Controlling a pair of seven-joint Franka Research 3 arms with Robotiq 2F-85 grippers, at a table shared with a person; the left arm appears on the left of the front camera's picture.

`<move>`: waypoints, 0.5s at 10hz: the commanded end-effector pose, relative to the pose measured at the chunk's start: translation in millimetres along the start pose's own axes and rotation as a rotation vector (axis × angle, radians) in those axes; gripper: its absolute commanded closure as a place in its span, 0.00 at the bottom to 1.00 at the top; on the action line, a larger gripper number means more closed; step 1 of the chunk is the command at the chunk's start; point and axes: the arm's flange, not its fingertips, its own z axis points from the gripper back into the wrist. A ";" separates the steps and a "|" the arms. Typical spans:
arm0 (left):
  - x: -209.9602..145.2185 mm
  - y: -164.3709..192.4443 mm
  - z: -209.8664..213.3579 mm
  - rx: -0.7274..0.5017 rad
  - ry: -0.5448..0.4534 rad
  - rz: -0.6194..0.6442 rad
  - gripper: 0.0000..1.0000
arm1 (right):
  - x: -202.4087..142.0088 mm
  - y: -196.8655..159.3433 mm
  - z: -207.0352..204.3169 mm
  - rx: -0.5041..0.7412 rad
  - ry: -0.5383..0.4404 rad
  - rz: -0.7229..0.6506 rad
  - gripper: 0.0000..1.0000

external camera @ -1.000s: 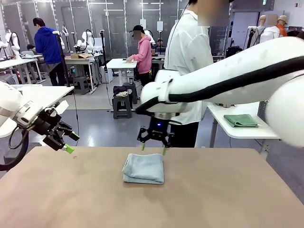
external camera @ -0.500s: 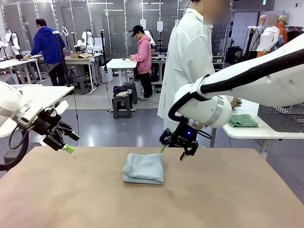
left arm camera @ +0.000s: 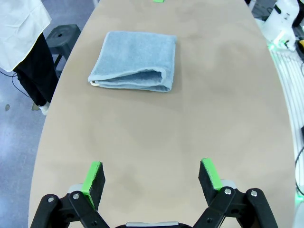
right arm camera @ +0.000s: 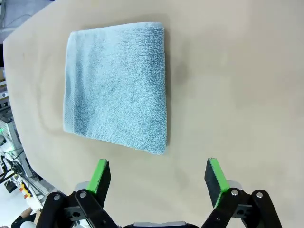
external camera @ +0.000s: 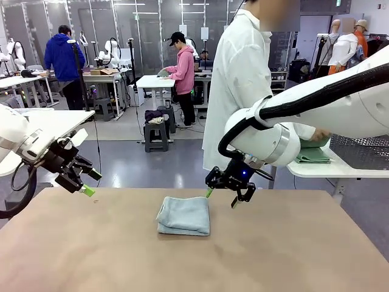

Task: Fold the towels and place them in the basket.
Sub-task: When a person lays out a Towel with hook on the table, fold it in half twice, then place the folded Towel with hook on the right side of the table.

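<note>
A folded pale blue-grey towel [external camera: 184,215] lies flat near the middle of the tan table [external camera: 194,255]. The towel [left arm camera: 134,61] lies ahead of the left wrist camera, and the towel [right arm camera: 116,83] sits just beyond the right fingers. My right gripper [external camera: 221,194] hovers open at the towel's far right corner, holding nothing. My left gripper [external camera: 90,182] hangs open above the table's far left edge, well clear of the towel. Open green-padded fingers frame each wrist view: left gripper [left arm camera: 152,175], right gripper [right arm camera: 157,180]. The basket is on the white side table at the right.
A person in a white coat [external camera: 240,79] stands at the far side, one hand on green folded cloths [external camera: 311,152] on a white side table [external camera: 331,167]. Bare tabletop surrounds the towel on all sides.
My right arm has swung from above the towel's far edge to its right corner. The person has reached to the green cloths. The left arm has not moved.
</note>
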 end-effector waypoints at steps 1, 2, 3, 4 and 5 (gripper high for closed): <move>1.8 0.1 1.1 0.004 0.009 0.008 0.00 | 2.3 1.3 0.0 0.000 0.000 -0.003 0.08; 1.8 0.1 1.1 0.004 0.009 0.008 0.00 | 2.3 1.3 0.0 0.000 0.000 -0.003 0.08; 1.8 0.1 1.1 0.004 0.009 0.008 0.00 | 2.3 1.3 0.0 0.000 0.000 -0.003 0.08; 1.8 0.1 1.1 0.004 0.009 0.008 0.00 | 2.3 1.3 0.0 0.000 0.000 -0.003 0.08; 1.8 0.1 1.1 0.004 0.009 0.008 0.00 | 2.3 1.3 0.0 0.000 0.000 -0.003 0.08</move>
